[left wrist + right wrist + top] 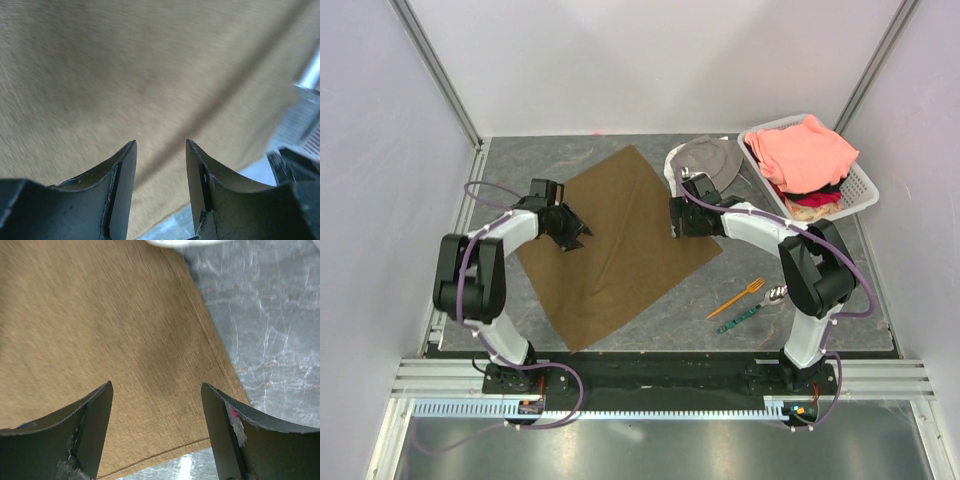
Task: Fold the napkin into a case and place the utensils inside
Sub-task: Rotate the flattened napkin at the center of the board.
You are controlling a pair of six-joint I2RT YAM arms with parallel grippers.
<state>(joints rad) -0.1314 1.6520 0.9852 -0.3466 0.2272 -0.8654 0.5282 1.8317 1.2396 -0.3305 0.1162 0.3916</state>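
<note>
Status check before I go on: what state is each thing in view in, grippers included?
napkin: spread flat, unfolded.
orange fork: lying loose, right of the napkin.
green utensil: lying beside the fork, off the napkin.
left gripper: open, over the napkin, holding nothing.
right gripper: open, over the napkin's right side, holding nothing.
grey hat: lying beside the basket.
white basket: upright, heaped with pink clothes.

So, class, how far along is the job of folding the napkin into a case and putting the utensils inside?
Done: only the napkin spread flat. In hand: the left tool and right tool hang open over its opposite sides, gripping nothing. Left: every fold, then the orange fork and green patterned utensil, lying on the table by the right arm, go inside.
</note>
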